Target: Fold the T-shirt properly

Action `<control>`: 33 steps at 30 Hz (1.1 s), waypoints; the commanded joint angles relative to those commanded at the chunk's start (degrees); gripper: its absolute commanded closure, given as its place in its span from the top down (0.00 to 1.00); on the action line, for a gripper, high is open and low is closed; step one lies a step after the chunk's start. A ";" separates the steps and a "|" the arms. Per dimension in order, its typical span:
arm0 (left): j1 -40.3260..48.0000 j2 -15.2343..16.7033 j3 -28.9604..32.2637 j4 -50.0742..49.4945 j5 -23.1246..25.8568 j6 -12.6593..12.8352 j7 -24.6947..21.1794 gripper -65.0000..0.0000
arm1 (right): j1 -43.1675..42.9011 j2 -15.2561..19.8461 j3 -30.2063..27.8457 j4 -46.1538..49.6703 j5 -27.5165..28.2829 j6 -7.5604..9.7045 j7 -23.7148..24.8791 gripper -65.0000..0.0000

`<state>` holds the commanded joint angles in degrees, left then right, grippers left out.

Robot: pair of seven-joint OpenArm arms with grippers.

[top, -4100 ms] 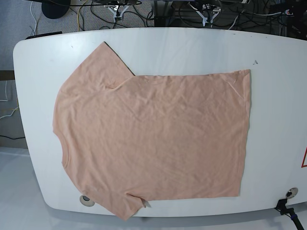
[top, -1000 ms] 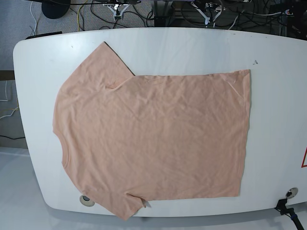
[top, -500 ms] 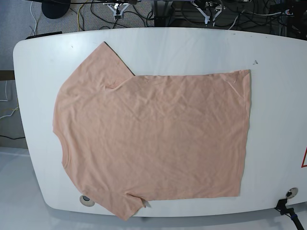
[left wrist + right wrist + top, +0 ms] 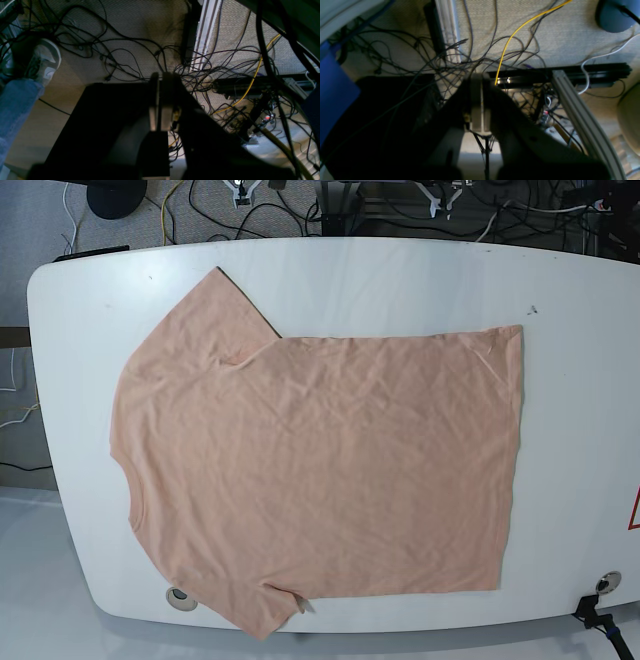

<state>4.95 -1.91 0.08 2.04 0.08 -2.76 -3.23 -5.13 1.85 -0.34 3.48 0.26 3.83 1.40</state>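
Note:
The peach T-shirt (image 4: 320, 470) lies flat and slightly wrinkled on the white table (image 4: 400, 280), collar to the left and hem to the right. One sleeve points to the far left, and the other reaches the near edge. No yellow print shows. My left gripper (image 4: 159, 77) is shut and empty over the cabled floor behind the table, and its white tip shows at the top of the base view (image 4: 445, 190). My right gripper (image 4: 481, 76) is also shut and empty there, with its tip in the base view (image 4: 240, 192). Both are well clear of the shirt.
Tangled cables (image 4: 130, 50) and aluminium rails (image 4: 580, 120) cover the floor behind the table. A person's shoe (image 4: 45, 62) and jeans leg are at the left wrist view's left. Table grommets (image 4: 180, 596) (image 4: 607, 582) sit near the front edge, with a black clamp (image 4: 590, 612) at the front right.
Both gripper tips have drawn back toward the top edge of the base view, farther from the table. The T-shirt has not moved.

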 joint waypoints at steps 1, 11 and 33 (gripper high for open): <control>0.23 -0.06 0.06 0.09 0.06 0.12 0.07 0.00 | -0.02 -0.04 -0.10 -0.11 0.18 0.08 0.04 0.00; 0.00 0.15 -0.06 -0.16 0.09 -0.11 0.40 0.00 | 0.05 -0.01 0.14 -0.15 0.14 -0.20 0.07 0.00; 0.66 0.04 0.07 0.47 0.34 0.41 0.44 0.00 | -0.94 0.21 -0.10 0.36 -0.25 0.09 0.18 0.00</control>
<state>5.61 -1.87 0.15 2.50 0.42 -2.35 -2.79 -6.07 2.06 -0.43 3.84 0.02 3.92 1.57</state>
